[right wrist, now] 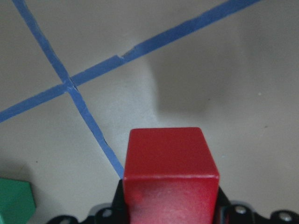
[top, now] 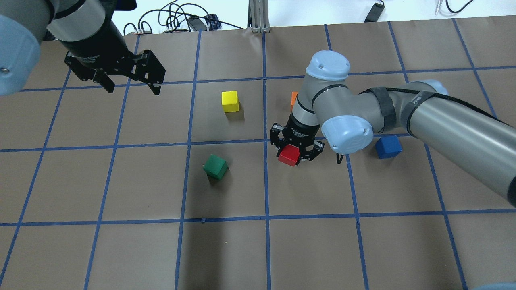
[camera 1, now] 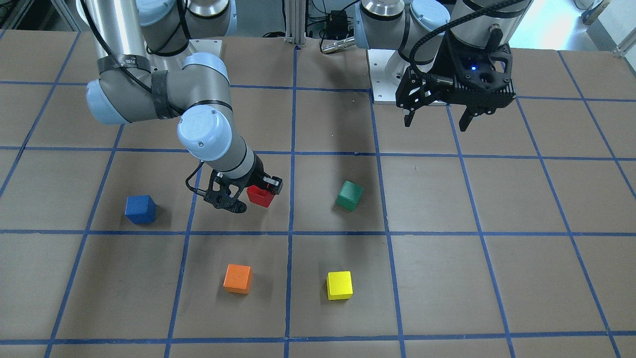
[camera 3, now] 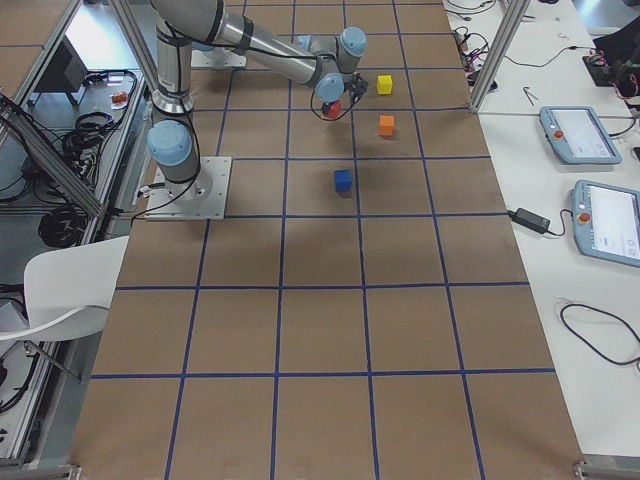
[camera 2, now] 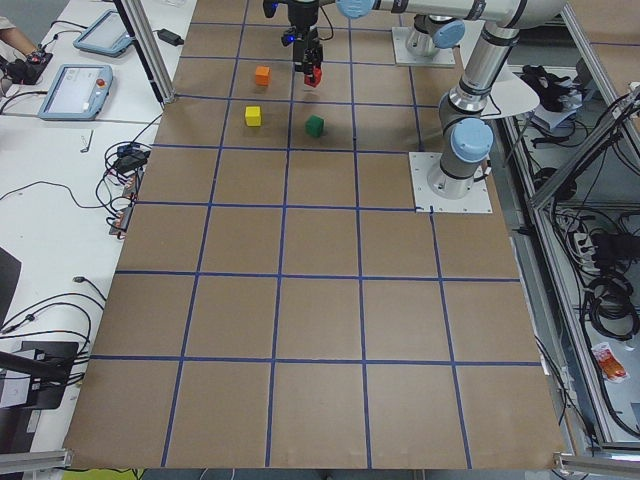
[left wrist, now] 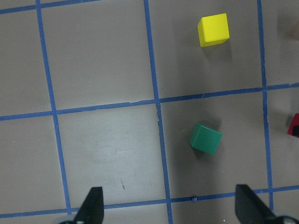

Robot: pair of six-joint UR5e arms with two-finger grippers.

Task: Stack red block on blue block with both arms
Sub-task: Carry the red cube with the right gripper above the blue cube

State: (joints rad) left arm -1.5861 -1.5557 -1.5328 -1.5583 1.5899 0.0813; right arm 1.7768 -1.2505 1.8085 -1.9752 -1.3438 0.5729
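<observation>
My right gripper (top: 296, 155) is shut on the red block (top: 288, 155) and holds it a little above the table, near the middle. The front view shows the same grip (camera 1: 253, 195) on the red block (camera 1: 260, 196). In the right wrist view the red block (right wrist: 170, 172) fills the space between the jaws. The blue block (top: 388, 146) rests on the table to the right of that gripper, beside the right arm's wrist; in the front view the blue block (camera 1: 140, 209) sits left of it. My left gripper (top: 131, 86) is open and empty, high over the far left.
A green cube (top: 215, 166) lies left of the red block. A yellow cube (top: 230, 101) lies farther back. An orange cube (camera 1: 237, 278) is mostly hidden behind the right arm in the overhead view. Blue tape lines grid the brown table (top: 121, 249).
</observation>
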